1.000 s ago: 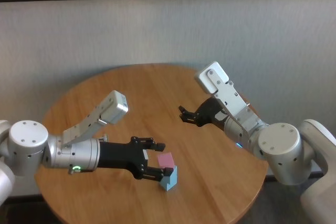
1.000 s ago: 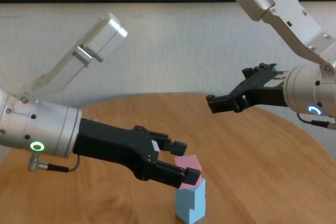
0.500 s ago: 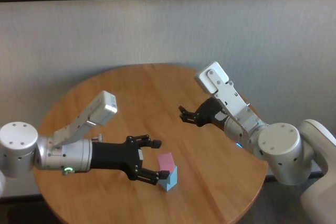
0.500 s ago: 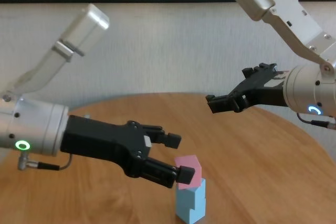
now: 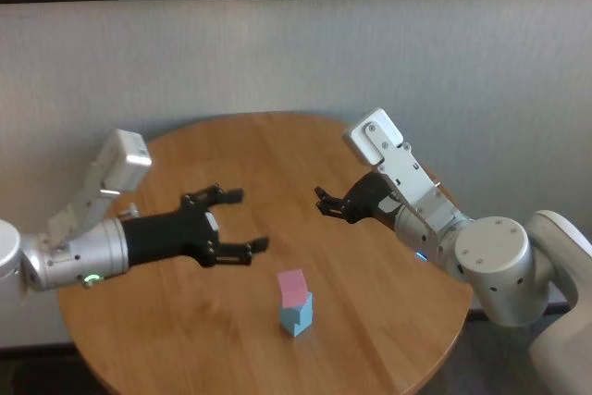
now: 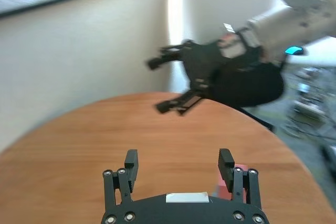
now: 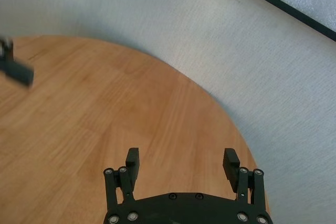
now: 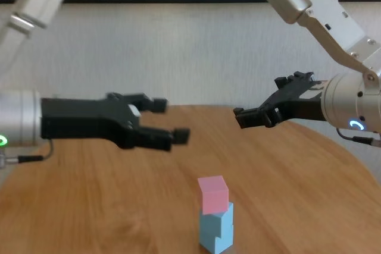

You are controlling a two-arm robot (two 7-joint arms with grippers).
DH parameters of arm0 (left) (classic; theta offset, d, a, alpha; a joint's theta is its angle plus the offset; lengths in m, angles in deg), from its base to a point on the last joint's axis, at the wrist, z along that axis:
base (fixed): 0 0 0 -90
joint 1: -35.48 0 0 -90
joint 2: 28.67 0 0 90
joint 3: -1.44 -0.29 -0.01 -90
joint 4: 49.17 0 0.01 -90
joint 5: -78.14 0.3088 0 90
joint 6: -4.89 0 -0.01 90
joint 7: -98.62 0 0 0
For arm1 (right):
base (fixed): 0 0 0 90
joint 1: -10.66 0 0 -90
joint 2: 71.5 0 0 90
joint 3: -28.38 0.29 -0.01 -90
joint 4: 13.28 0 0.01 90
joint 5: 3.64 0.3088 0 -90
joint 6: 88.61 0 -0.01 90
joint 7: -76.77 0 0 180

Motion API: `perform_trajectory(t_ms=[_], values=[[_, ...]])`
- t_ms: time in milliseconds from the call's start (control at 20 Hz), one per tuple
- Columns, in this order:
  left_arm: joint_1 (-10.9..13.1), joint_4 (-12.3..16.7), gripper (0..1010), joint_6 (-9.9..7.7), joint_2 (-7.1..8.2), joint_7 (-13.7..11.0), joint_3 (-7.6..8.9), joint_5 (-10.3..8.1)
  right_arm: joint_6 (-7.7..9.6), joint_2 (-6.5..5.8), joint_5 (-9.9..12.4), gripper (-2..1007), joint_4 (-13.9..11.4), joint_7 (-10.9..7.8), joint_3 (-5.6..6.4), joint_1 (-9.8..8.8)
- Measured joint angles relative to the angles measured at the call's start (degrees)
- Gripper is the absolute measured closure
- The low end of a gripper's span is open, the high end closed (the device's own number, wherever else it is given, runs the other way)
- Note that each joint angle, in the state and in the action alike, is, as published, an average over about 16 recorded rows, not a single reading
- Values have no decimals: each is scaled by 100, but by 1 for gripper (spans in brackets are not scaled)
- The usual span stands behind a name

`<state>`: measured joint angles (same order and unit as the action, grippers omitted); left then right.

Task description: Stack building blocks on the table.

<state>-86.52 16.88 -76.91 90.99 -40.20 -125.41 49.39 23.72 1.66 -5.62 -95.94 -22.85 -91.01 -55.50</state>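
Note:
A pink block [image 5: 292, 286] stands on top of light blue blocks [image 5: 297, 317] on the round wooden table [image 5: 185, 339], toward its front. In the chest view the pink block [image 8: 213, 194] tops a light blue column [image 8: 215, 229] that looks like two cubes set slightly askew. My left gripper [image 5: 245, 219] is open and empty, hovering to the left of and behind the stack, clear of it [image 8: 169, 120]. The left wrist view shows its open fingers [image 6: 178, 161] with the pink block [image 6: 229, 184] behind one finger. My right gripper [image 5: 323, 202] is open and empty, held above the table behind the stack [image 8: 257, 99].
A pale wall runs behind the table. The right wrist view shows my open right gripper [image 7: 181, 158] over bare tabletop [image 7: 105, 114] near the table's far edge. The left wrist view also shows the right gripper [image 6: 157, 86] farther off.
My left gripper has drawn back from the stack, up and to the left, leaving the pink block on top. The right arm has not moved.

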Motion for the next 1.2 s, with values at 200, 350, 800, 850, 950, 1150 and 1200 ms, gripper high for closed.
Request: perform_trajectory(t_ms=[200,350,800,850,950,1150,1200], values=[[254,184,10,14,52,600,312,-21,0,0,0,0,0,0,0,0],[430,310,10,-23,58,998,514,-17,0,0,0,0,0,0,0,0],[713,507,10,-154,-20,1633,825,15,0,0,0,1,0,0,0,0],[723,519,10,-164,-27,1657,837,18,0,0,0,1,0,0,0,0],[734,535,10,-184,-37,1679,850,18,0,0,0,1,0,0,0,0],[739,550,10,-204,-42,1685,854,16,0,0,0,1,0,0,0,0],[737,549,10,-205,-43,1682,853,16,0,0,0,1,0,0,0,0]])
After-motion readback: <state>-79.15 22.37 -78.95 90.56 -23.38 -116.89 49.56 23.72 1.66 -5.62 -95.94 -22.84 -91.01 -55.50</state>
